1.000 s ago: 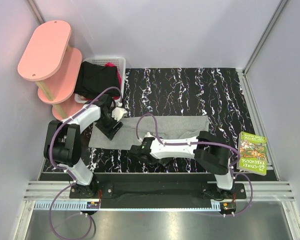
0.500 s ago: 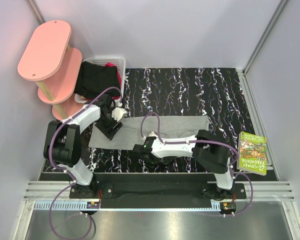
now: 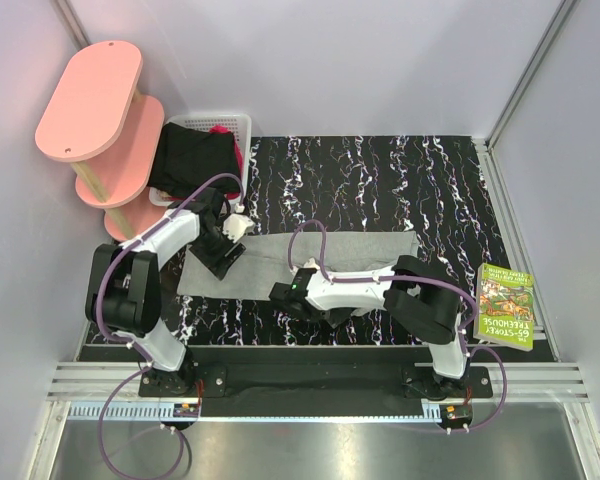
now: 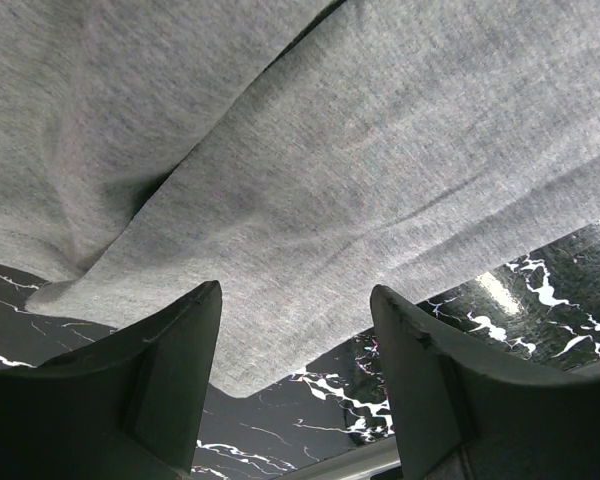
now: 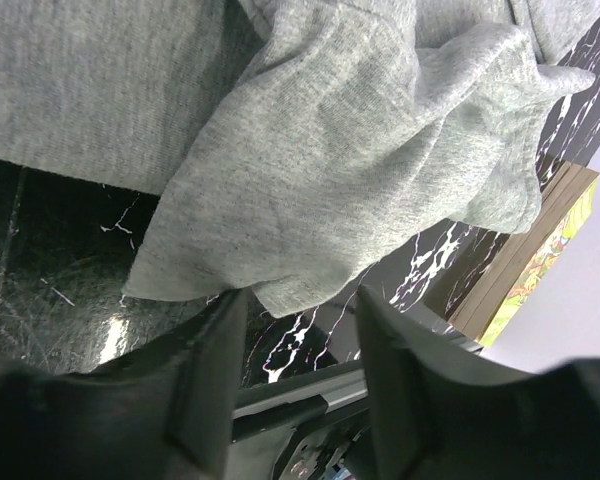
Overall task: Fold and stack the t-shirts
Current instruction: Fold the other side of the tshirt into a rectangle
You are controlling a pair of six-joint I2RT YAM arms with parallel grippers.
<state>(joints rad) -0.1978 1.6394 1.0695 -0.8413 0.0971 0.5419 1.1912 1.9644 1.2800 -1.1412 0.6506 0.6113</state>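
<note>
Marbled table [image 3: 430, 180], grey shirt [image 3: 370, 248] partly hidden beneath arms [image 3: 350, 288]. Hem just beyond left gripper [image 4: 295, 300] and right gripper [image 5: 300, 295], both spread.

White-and-black arms [image 3: 348, 289], purple cables [image 3: 307, 224], dark fingers [image 4: 170, 370].

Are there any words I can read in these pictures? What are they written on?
"STOREY TREEHOUSE": upside down on the cover of the green book at the table's right edge. The number before it looks like 65, but it is too small to be sure.
Smaller line on the same cover: too small to read.
Grey t-shirt, white basket, pink shelf: no words.
</note>
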